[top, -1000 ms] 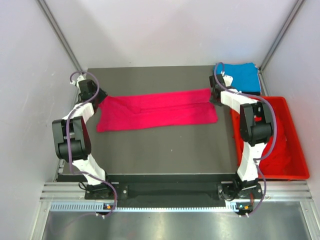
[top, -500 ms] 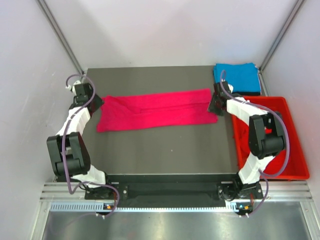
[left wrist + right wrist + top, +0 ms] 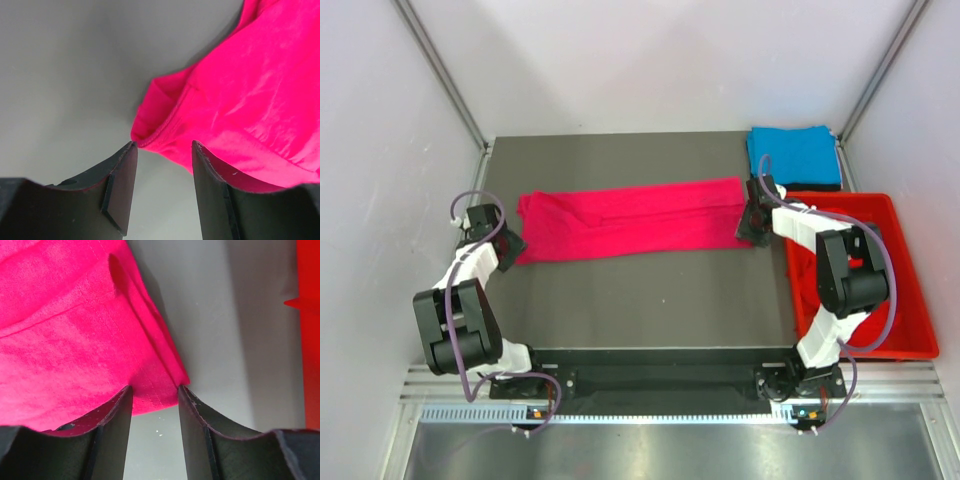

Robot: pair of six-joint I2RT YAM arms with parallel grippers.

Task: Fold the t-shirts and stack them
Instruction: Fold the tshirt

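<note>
A bright pink t-shirt (image 3: 630, 220), folded into a long strip, lies flat across the middle of the dark table. My left gripper (image 3: 510, 243) is open at the strip's near-left corner. That hemmed corner (image 3: 165, 127) lies just past the fingertips of the left gripper (image 3: 163, 150). My right gripper (image 3: 752, 222) is open at the near-right corner. There the pink t-shirt's edge (image 3: 150, 370) lies flat between the tips of the right gripper (image 3: 154, 390). A folded blue t-shirt (image 3: 794, 155) sits at the back right. Red t-shirts (image 3: 880, 300) lie in the crate.
A rigid red crate (image 3: 910, 352) stands off the table's right side, close to the right arm. Its rim (image 3: 307, 315) shows at the right edge of the right wrist view. White walls close in the table on the left, back and right.
Both grippers have opened and drawn back from the pink shirt's far corners to its near corners. The shirt lies where it was.
</note>
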